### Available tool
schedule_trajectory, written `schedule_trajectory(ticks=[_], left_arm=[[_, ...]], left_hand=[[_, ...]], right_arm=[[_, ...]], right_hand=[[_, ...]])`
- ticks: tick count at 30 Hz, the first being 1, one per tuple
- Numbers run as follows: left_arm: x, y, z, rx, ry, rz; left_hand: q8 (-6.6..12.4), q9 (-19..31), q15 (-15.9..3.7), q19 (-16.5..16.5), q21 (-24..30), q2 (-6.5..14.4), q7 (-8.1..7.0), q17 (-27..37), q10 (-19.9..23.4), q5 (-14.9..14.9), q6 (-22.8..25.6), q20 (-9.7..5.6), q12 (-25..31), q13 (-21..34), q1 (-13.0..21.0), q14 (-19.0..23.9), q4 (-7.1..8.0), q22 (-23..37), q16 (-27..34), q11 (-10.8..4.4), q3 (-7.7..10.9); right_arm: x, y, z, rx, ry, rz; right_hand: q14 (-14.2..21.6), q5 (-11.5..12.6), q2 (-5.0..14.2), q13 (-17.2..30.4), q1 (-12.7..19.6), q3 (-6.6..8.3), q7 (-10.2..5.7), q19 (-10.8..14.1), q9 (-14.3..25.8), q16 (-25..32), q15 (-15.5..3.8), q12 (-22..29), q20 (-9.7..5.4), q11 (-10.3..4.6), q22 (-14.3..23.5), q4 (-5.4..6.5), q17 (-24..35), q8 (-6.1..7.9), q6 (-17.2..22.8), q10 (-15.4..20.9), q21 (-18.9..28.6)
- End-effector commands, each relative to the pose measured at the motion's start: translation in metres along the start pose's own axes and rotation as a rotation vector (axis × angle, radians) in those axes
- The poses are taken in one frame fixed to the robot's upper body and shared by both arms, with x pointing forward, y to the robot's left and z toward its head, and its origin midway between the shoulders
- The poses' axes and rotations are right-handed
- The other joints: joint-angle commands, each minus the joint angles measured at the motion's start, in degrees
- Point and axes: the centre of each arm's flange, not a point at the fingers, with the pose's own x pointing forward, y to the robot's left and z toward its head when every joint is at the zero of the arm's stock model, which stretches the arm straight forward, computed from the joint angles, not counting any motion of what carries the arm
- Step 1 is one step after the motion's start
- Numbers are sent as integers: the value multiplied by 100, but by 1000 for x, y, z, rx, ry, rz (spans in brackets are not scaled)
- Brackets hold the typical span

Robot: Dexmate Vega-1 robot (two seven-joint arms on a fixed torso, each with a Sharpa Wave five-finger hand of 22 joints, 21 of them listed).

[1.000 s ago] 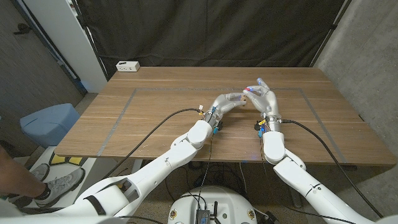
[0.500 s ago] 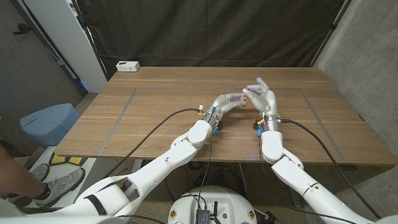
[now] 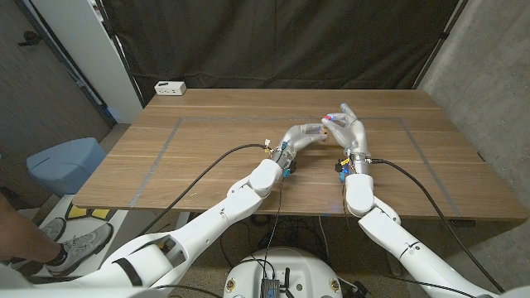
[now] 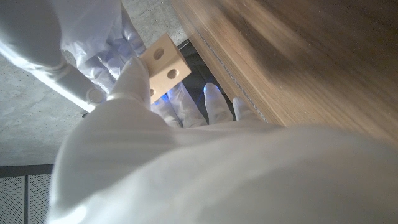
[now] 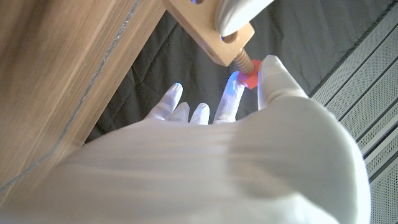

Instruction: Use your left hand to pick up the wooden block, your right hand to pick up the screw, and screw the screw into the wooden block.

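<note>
Wooden block (image 5: 208, 28) is pinched in the left robot hand (image 3: 305, 135), raised above the worktop (image 3: 207, 157) to present its hole. Right robot hand (image 3: 348, 132) pinches the screw (image 5: 247, 70) by its red head, thread entering that hole

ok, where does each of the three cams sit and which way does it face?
Head view: fixed on the robot's head, looking down over the wooden table; both arms enter from the bottom corners, left hand and right hand meeting mid-table.
Left wrist view: on the left wrist, looking along the hand at the wooden block it holds.
Right wrist view: on the right wrist, looking along its hand at the screw entering the block.
Shared: both wrist views show the block and the table edge.
</note>
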Motion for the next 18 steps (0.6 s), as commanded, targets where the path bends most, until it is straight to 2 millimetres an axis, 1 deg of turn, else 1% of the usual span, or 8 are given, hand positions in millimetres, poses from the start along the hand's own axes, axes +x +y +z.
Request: schedule_trajectory(ticks=[1,7,14,18], left_arm=[[1,1,-1,-2,3,0],[1,1,-1,-1,6,1],[1,1,-1,-1,7,0],[1,0,-1,-2,7,-1]], left_hand=[[39,20,-545,2,30,53,56,13,40,41,218,22,18,8,10,55,41,20,-5,1,-2],[38,20,-540,1,30,47,55,11,39,41,216,25,17,11,9,54,39,20,-7,1,-6],[37,20,-536,0,29,54,53,13,39,41,214,28,15,14,5,53,42,20,-7,0,-7],[39,19,-541,0,30,53,47,12,39,42,218,28,14,16,9,52,39,20,-9,0,-8]], right_arm=[[-1,2,-2,0,6,-1],[-2,1,-3,4,12,-7],[-2,0,-4,3,11,-6],[-3,0,-4,3,11,-9]], right_hand=[[36,37,47,16,33,43,16,18,18,-13,-331,10,-313,-14,14,-6,26,39,25,30,17],[36,36,51,16,30,44,6,18,31,-13,-326,9,-314,-21,14,-2,27,55,25,29,16],[38,37,49,16,34,46,4,19,35,-13,-331,12,-314,10,14,-4,26,61,15,37,15],[41,36,53,16,35,44,10,20,34,-11,-329,9,-312,-10,14,-3,26,62,11,30,15]])
